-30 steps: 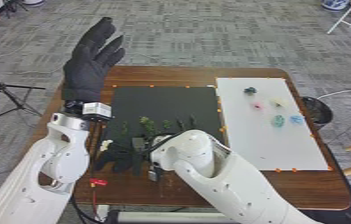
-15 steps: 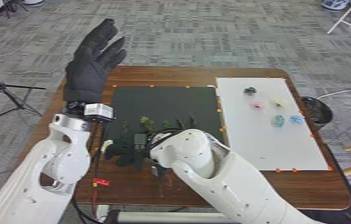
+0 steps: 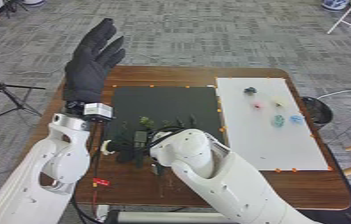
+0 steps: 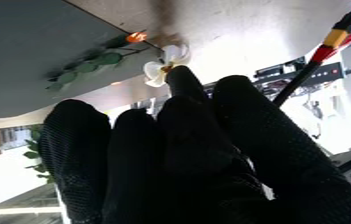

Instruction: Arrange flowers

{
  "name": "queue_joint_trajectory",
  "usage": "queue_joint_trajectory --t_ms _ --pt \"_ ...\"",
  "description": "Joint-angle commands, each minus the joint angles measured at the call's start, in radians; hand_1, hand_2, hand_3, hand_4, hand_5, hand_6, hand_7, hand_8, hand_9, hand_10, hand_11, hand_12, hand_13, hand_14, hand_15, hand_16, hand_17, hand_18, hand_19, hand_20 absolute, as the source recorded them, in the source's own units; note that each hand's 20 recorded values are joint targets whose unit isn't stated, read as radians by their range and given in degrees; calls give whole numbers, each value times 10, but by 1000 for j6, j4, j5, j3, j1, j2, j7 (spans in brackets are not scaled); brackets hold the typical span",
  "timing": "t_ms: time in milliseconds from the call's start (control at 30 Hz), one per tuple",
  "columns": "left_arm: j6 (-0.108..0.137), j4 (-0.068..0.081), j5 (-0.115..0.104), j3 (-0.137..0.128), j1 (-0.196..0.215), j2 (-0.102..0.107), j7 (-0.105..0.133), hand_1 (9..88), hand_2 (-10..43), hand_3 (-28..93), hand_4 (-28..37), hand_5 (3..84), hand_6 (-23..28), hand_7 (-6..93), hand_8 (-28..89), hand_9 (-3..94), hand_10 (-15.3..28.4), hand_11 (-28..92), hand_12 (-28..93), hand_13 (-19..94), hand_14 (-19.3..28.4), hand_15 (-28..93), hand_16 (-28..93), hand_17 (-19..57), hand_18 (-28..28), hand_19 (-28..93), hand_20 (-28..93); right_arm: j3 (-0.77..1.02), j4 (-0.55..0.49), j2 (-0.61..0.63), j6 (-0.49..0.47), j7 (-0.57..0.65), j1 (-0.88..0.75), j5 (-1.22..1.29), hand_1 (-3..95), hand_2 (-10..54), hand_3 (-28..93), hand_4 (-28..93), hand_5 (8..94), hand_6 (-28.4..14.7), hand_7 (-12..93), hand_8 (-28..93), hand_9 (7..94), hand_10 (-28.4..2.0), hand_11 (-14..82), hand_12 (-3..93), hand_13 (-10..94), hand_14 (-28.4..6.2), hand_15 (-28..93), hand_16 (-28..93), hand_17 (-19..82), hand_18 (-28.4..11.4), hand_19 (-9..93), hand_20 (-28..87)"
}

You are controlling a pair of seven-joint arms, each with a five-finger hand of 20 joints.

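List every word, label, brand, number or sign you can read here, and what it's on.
No text is legible.
White block at the left hand's wrist: marks too small to read.
Dark panel in the right wrist view: marks too small to read.

The head view is evenly lit, the wrist view glaring.

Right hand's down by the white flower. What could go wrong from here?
- The right hand's fingertips are right at the white flower; a clumsy close could crush petals.
- Green sprigs lie just beyond that hand on the dark mat; a forward sweep might drag them.
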Motion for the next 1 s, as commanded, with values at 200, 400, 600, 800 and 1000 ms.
queue_joint_trajectory --t_ms 200,400,600,800,1000 --pt "8 2 -2 -3 3 -10 7 224 -66 672 -283 236 23 215 -110 178 96 123 191 150 141 73 88 -179 205 367 63 10 -6 -4 49 -12 -8 45 205 257 912 -131 416 -9 132 -115 838 -94 771 348 897 -65 860 325 614 -221 932 743" --pt "-1 7 -4 4 -7 -8 7 225 -65 671 -283 235 23 215 -109 177 96 123 192 150 140 73 88 -179 205 368 64 7 6 -17 29 1 -17 13 227 249 918 -136 422 43 162 -142 835 -94 772 351 894 -63 862 328 611 -217 932 743" --pt "3 15 -8 19 -24 -7 7 224 -66 673 -283 234 22 213 -110 178 96 123 191 150 141 74 88 -180 205 368 64 9 21 -38 -34 27 -14 -63 228 255 916 -143 417 48 164 -146 832 -93 772 352 891 -62 862 330 610 -217 932 744" --pt "11 19 -8 28 -32 -6 10 225 -66 674 -283 231 21 214 -109 177 96 123 192 151 141 75 87 -180 205 368 64 15 36 -43 -39 30 -17 -94 220 262 913 -146 430 46 165 -146 833 -90 773 350 893 -61 862 328 611 -215 932 743" --pt "18 20 -7 33 -34 -6 10 224 -66 674 -283 231 21 216 -110 177 96 123 191 150 141 73 87 -180 206 369 64 26 36 -41 -31 62 -18 -62 209 261 902 -144 408 22 149 -137 833 -89 773 351 894 -59 861 330 615 -216 932 739"
